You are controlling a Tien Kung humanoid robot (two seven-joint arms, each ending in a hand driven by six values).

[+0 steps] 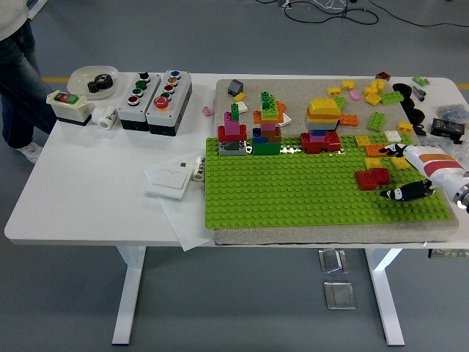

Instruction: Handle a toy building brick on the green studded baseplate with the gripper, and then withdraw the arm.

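The green studded baseplate (pixel 293 191) lies on a grey mat on the right half of the table. Along its back edge stand three brick stacks: a red-pink-green one (pixel 232 132), a green-orange one (pixel 267 125) and a yellow-topped one (pixel 321 125). A flat red brick (pixel 372 178) sits on the plate's right part. My right hand (pixel 385 173) comes in from the right edge, low over the plate. Its black fingers (pixel 407 193) are spread on either side of the red brick's right end and hold nothing. The left arm is out of the picture.
Several loose bricks (pixel 374 95) lie on the mat behind and right of the plate. On the left stand two button boxes (pixel 154 99), a switch box (pixel 67 106), a white bowl (pixel 91 79) with a black gear, and a white wall switch (pixel 170 178) on paper. A person's legs (pixel 15 81) show at top left.
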